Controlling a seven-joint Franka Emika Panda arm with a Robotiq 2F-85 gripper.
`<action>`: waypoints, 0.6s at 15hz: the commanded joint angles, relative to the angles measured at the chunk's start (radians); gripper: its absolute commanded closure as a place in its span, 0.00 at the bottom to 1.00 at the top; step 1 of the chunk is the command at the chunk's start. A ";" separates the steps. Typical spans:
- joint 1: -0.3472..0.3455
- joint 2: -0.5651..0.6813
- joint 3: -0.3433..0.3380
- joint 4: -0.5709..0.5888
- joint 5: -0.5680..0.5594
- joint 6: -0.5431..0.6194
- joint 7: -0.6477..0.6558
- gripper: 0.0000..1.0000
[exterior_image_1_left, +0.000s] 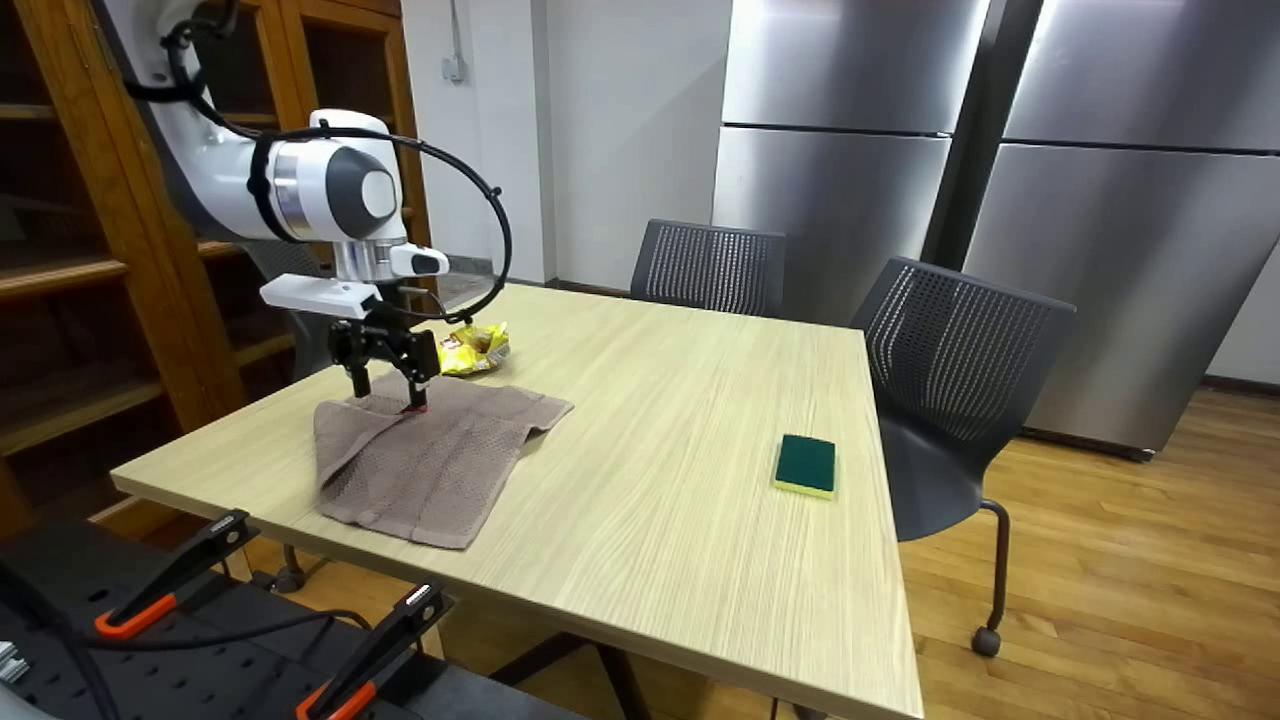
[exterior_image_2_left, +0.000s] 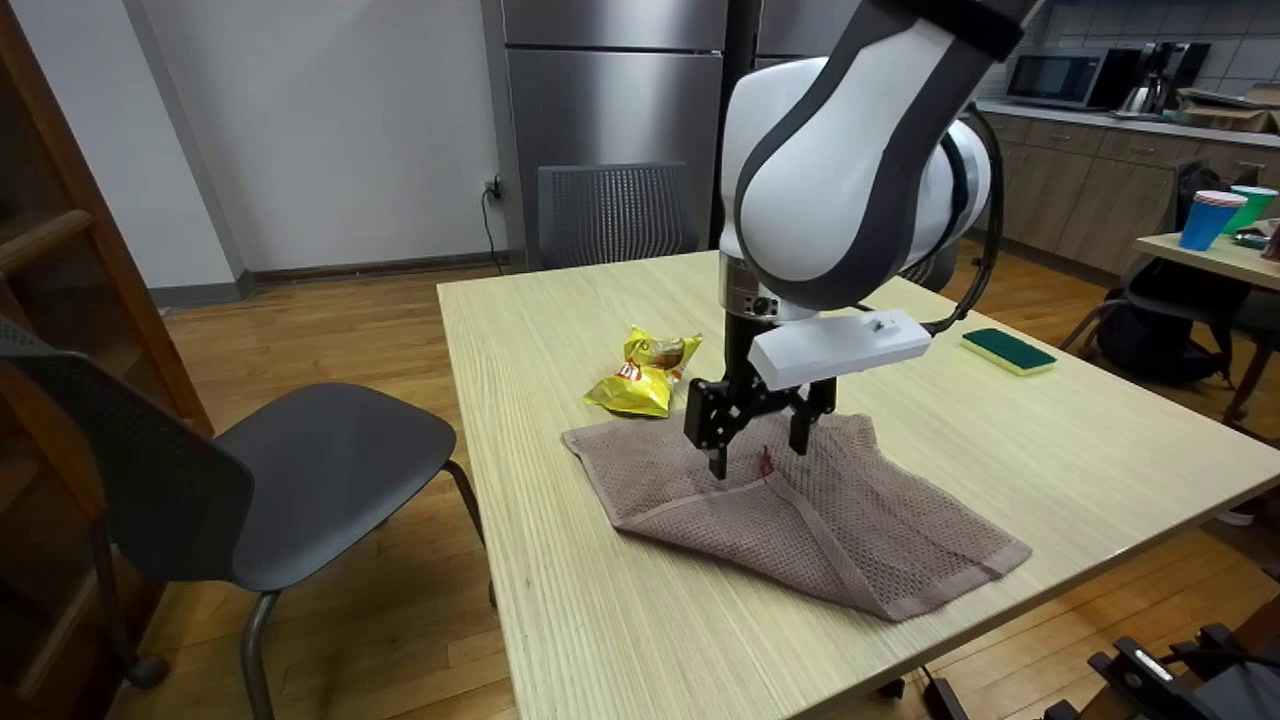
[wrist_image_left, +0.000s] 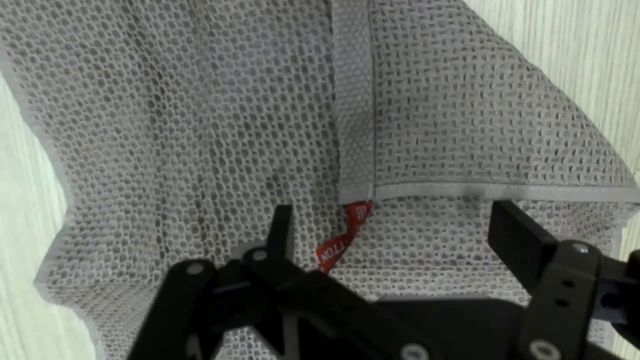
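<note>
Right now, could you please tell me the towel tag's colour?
The tag is red with pale lettering, clearest in the wrist view.

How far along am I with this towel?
Done, it seems: one corner of the towel lies folded over, the red tag at its tip. In hand: nothing yet; the gripper stands open over the tag, and whether it touches the towel I can't tell. Left, probably: closing on the towel, plus any further folding or straightening, since the rest lies spread and rumpled.
</note>
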 joint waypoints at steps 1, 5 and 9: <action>-0.025 -0.011 0.023 -0.013 0.031 -0.021 -0.031 0.00; -0.040 -0.011 0.041 -0.019 0.055 -0.031 -0.054 0.00; -0.046 -0.012 0.052 -0.025 0.074 -0.032 -0.069 0.09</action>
